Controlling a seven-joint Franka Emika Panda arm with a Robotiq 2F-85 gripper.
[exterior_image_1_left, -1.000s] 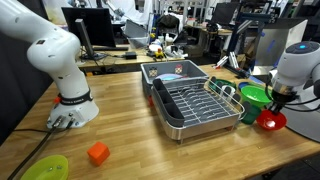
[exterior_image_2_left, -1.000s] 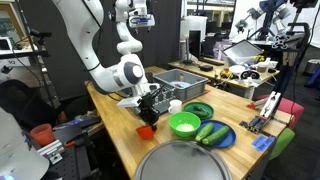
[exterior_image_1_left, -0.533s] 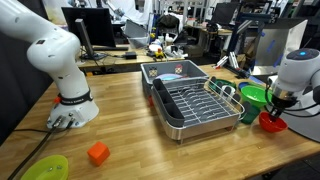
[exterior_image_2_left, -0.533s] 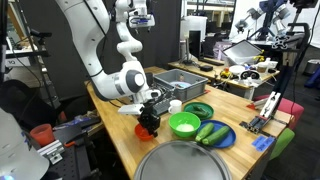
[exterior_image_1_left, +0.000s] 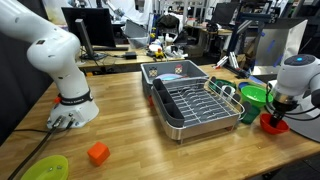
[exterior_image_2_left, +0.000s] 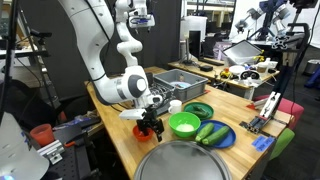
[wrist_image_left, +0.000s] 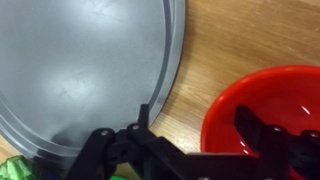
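The arm's pincer (exterior_image_2_left: 150, 124) hangs low over a red bowl (exterior_image_2_left: 146, 131) on the wooden table (exterior_image_2_left: 118, 140), a green bowl (exterior_image_2_left: 184, 124) just beside it, a big grey lid (exterior_image_2_left: 185, 161) nearby.

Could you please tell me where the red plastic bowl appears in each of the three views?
In an exterior view: the red plastic bowl sits at the far right, beside a bright green bowl.
In an exterior view: low, left of centre, partly hidden under the gripper.
Wrist view: lower right, partly cropped.
Shared landmark: the gripper, just above it everywhere.
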